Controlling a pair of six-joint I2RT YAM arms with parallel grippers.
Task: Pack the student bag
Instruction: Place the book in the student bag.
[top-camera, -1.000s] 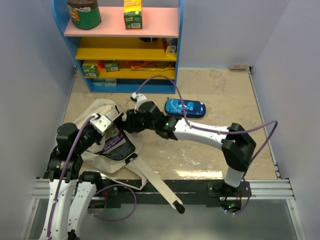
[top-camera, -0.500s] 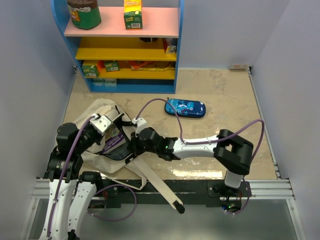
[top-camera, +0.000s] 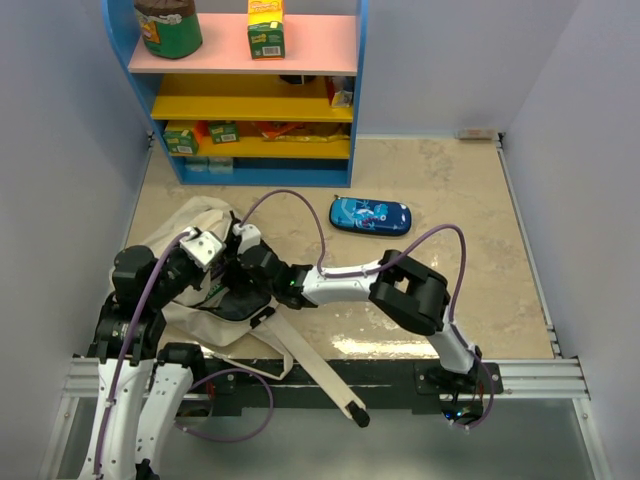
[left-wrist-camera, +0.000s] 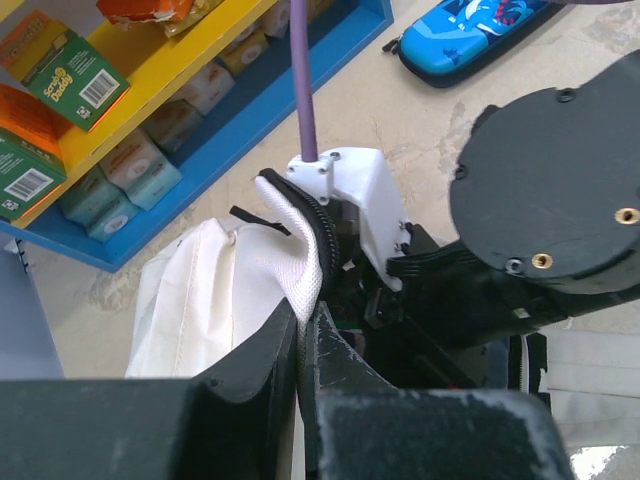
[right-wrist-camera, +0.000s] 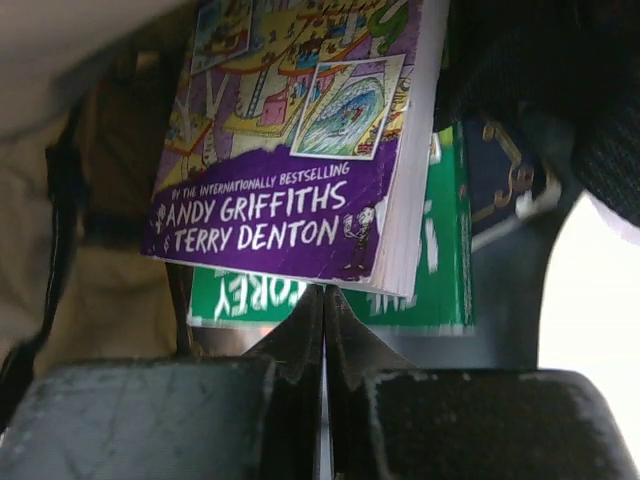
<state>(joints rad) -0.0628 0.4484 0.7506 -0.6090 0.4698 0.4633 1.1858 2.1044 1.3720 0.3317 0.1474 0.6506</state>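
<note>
The student bag (top-camera: 172, 232), cream canvas, lies at the table's left with its mouth held up. My left gripper (left-wrist-camera: 301, 318) is shut on the bag's white zip rim (left-wrist-camera: 300, 235); from above it (top-camera: 207, 249) sits at the opening's left edge. My right gripper (right-wrist-camera: 323, 296) is shut with nothing between its fingers, reaching inside the bag (right-wrist-camera: 95, 285). Its tips touch the lower edge of a purple paperback (right-wrist-camera: 300, 150), which lies on a green book (right-wrist-camera: 445, 270). From above, the right wrist (top-camera: 250, 250) fills the bag's mouth and hides most of the books.
A blue pencil case (top-camera: 370, 215) lies right of the bag, toward the back. A blue shelf unit (top-camera: 250, 95) with boxes and a jar stands at the back left. The bag's long strap (top-camera: 315, 365) trails toward the near edge. Walls close in on both sides.
My right arm swung left and down from near the pencil case into the bag's mouth, and its jaws went from part open to shut. The left gripper kept its hold.
</note>
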